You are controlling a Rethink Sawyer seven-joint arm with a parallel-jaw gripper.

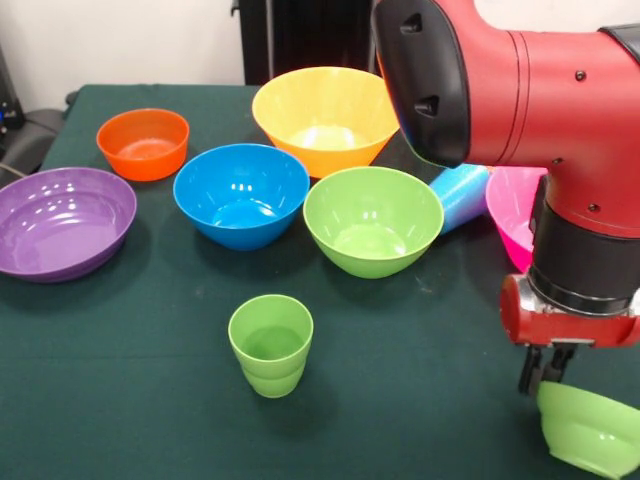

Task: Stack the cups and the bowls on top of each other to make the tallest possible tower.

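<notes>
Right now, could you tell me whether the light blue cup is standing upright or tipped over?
Tipped over: the light blue cup lies on its side between the green bowl and the pink bowl.

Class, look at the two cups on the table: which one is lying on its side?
The light blue cup, tipped between the green bowl and pink bowl. The lime green cup stands upright.

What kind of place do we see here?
Probably a robot laboratory: a red arm with a gripper works over a green-covered table set with plastic bowls, such as the blue bowl.
</notes>
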